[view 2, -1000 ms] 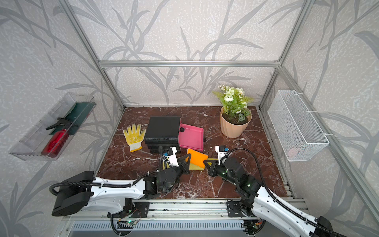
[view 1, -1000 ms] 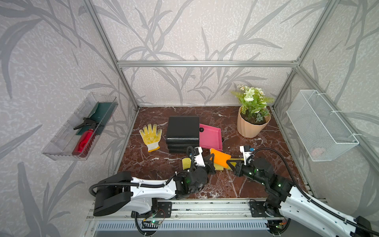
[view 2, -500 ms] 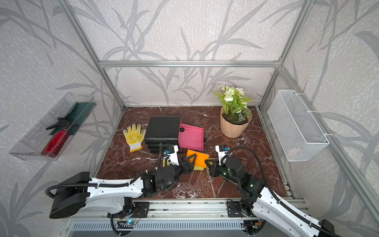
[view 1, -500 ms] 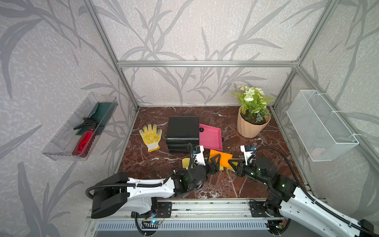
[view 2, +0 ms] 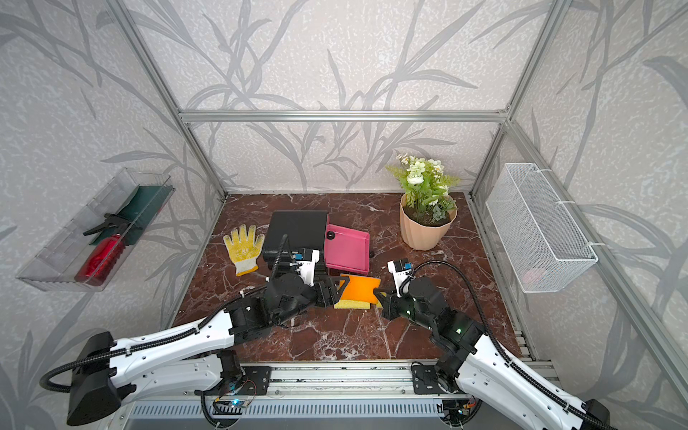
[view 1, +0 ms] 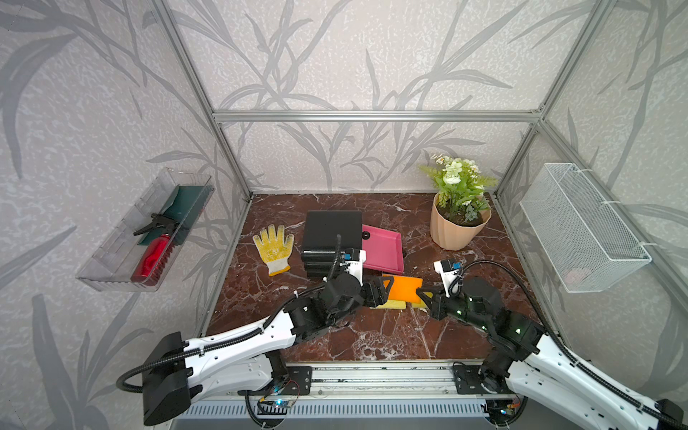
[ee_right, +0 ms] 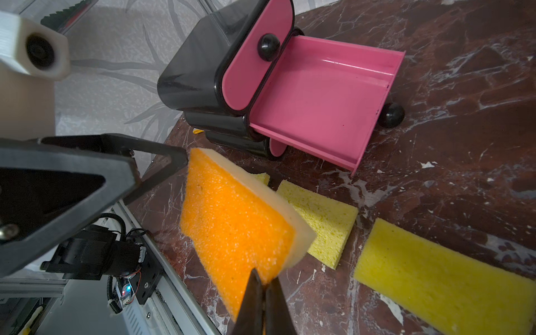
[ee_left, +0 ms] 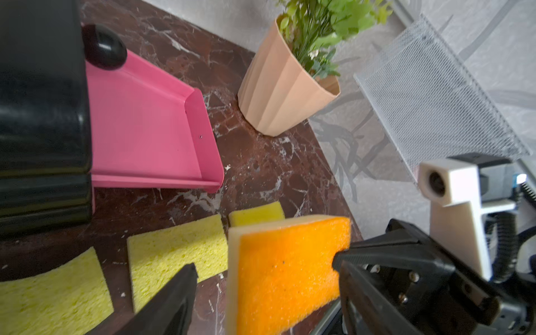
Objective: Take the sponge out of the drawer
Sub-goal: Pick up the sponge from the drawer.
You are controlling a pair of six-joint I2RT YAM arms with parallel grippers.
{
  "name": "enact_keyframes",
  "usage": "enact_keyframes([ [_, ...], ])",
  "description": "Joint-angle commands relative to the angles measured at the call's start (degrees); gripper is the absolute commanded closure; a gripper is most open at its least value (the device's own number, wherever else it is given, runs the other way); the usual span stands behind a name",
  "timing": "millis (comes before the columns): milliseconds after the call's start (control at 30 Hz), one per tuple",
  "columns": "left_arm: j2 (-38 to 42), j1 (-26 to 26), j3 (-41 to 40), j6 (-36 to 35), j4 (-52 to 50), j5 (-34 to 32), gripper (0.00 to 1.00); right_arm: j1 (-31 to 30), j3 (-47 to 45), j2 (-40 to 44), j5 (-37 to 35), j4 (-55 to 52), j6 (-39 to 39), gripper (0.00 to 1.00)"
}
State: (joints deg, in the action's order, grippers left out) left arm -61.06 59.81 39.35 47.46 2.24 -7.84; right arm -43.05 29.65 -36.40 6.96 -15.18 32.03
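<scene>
Marble table (view 1: 372, 335): is lying dark red-brown with white veins, polished, under everything.
Wire basket (view 1: 580, 231): white mesh, is hanging on the wall well to the right of the cabinet.
Clear tray (view 1: 123, 238): see-through plastic, is hanging on the wall well to the cabinet's left.
Black cabinet (view 1: 331, 234): glossy plastic box with rounded corners, is standing mid-table.
Plant pot (view 1: 456, 231): ribbed, peach-coloured, tapered, is standing to the cabinet's right, beyond the drawer.
Pink drawer (view 1: 383, 249): smooth shiny plastic with low walls, is sticking out of the cabinet's right side.
Glove (view 1: 273, 245): yellow dotted knit with a white cuff, is lying flat just beside the cabinet's left side.
Sponge (view 1: 404, 288): is hanging in the air, out of the drawer, off the cabinet's near right corner. Its grainy orange scouring face is turning upward at a tilt, with pale smooth foam beneath. In both top views its longer side is running from one claw towards the other.
Yellow pieces (ee_left: 177, 246): porous flat slabs, are lying on the marble under the sponge.
Left gripper (view 1: 383, 291): jaws are standing apart at the sponge's cabinet-side edge; one tip is touching a corner.
Right gripper (view 1: 420, 293): jaws are pinching together on the sponge's far edge.
Knob (ee_right: 269, 46): black glossy ball, is sitting on the cabinet's closed pink front.
</scene>
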Motion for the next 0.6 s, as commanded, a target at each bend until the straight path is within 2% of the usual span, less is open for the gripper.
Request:
enact_keyframes([
  [0,-2.08,-0.5,1.14,-1.73,-3.97,4.59,0.25,0.96,2.08,0.13,2.14,-0.85,-1.35,1.0],
  [167,-6.37,-0.78,2.13,-2.89,-2.07,7.04,0.3,1.74,2.36,-0.7,4.78,-0.64,-1.36,1.0],
  [333,-8.28,-0.79,1.2,-2.86,4.73,9.31,0.42,1.98,2.03,-1.6,5.26,-0.45,-1.27,1.0],
  [500,-7.66,-0.84,1.1,-3.78,4.53,8.85,0.43,2.65,1.95,-2.14,5.75,-0.82,-1.93,1.0],
  [567,-7.39,-0.84,0.81,-3.95,5.0,8.89,0.61,2.97,1.86,-2.45,6.05,-0.68,-1.96,1.0],
])
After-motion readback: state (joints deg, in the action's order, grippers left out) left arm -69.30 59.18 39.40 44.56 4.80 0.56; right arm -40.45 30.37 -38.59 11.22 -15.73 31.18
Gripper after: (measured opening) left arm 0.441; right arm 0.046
